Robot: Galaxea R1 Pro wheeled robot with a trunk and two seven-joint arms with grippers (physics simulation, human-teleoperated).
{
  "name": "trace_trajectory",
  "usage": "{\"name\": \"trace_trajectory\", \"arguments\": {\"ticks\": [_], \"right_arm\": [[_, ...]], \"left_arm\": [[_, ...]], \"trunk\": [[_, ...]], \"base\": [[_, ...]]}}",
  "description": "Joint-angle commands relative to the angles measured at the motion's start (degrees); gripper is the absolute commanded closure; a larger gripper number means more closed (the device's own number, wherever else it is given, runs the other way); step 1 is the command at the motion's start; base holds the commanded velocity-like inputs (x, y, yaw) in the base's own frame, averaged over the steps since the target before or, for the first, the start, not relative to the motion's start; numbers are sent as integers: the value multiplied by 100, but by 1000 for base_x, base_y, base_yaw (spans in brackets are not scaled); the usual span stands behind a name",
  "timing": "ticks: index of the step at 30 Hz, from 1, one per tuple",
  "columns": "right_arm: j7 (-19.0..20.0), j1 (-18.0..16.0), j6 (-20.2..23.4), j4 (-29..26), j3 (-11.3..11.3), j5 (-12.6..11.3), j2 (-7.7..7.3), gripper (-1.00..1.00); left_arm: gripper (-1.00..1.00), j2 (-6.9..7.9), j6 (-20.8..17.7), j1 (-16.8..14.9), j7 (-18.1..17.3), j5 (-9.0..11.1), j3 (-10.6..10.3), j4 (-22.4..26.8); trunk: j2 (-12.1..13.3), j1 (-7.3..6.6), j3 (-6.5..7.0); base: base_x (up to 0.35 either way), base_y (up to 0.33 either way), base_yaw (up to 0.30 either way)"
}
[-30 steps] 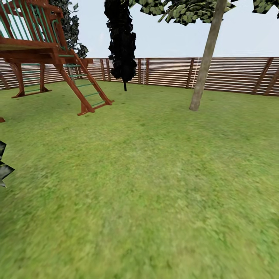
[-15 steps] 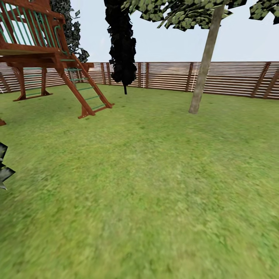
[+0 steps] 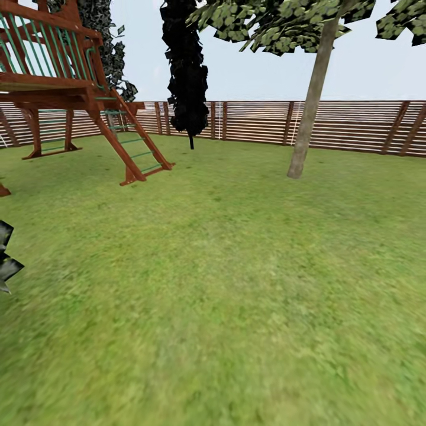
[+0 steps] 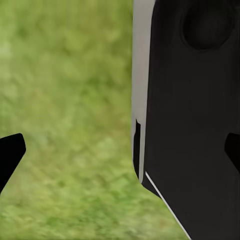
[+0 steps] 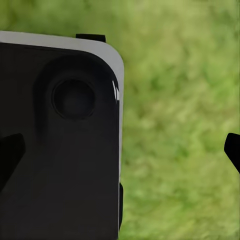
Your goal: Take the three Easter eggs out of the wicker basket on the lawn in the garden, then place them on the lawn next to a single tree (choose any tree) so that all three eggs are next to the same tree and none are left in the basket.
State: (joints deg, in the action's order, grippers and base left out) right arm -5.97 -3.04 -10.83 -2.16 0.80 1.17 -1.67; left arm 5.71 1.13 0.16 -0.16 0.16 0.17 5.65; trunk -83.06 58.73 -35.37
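Head view: wide lawn (image 3: 225,284) of mottled green grass, flat, taking up most of the ground; tree (image 3: 309,106) with a pale grey-beige bare trunk standing on the grass toward the far right, leaning slightly, its crown of dark green leaves spreading across the top; narrow black cypress-like tree (image 3: 186,65) at centre far, just before the fence; wooden climbing frame (image 3: 65,89) in red-brown timber with green rails and a slanted ladder at far left, feet on the grass; slatted wooden fence (image 3: 355,124) closing the garden along the back; pale blue-grey sky above; a jagged dark grey leafy shape (image 3: 7,260) at the left edge, kind not clear

Left wrist view: blurred grass beneath; a large black body panel (image 4: 195,125) of the robot with a pale grey edge beside the pincer; left pincer (image 4: 120,152) with two dark fingertips (image 4: 11,152) at opposite edges of the picture, spread wide apart, nothing between them

Right wrist view: blurred grass likewise; a black rounded panel (image 5: 60,140) with a grey rim and a round recess; right pincer (image 5: 120,152) with dark fingertips (image 5: 233,149) set far apart at the picture's two sides, spread, holding nothing

Setting: outdoor garden, fenced, daylight; ground level and grassy throughout
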Motion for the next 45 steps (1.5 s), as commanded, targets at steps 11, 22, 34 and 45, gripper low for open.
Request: {"name": "trace_trajectory", "arguments": {"ticks": [11, 22, 34, 45], "right_arm": [[-18, -3, -15, 5, 8, 24, 0, -100], [5, -1, -9, 3, 10, 23, 3, -100], [23, -3, -14, -12, 9, 16, 7, -100], [17, -2, -416, -26, 26, 48, 10, -100]], "left_arm": [[-100, 0, 10, 2, -2, 2, 1, 6], [-100, 0, 10, 2, -2, 2, 1, 6], [-100, 0, 10, 2, -2, 2, 1, 6], [-100, 0, 10, 2, -2, 2, 1, 6]], "trunk": [[-2, 0, 98], [-2, 0, 200], [-2, 0, 312], [-2, 0, 411]], "base": [[0, 0, 0], [0, 0, 0], [0, 0, 0], [0, 0, 78]]}}
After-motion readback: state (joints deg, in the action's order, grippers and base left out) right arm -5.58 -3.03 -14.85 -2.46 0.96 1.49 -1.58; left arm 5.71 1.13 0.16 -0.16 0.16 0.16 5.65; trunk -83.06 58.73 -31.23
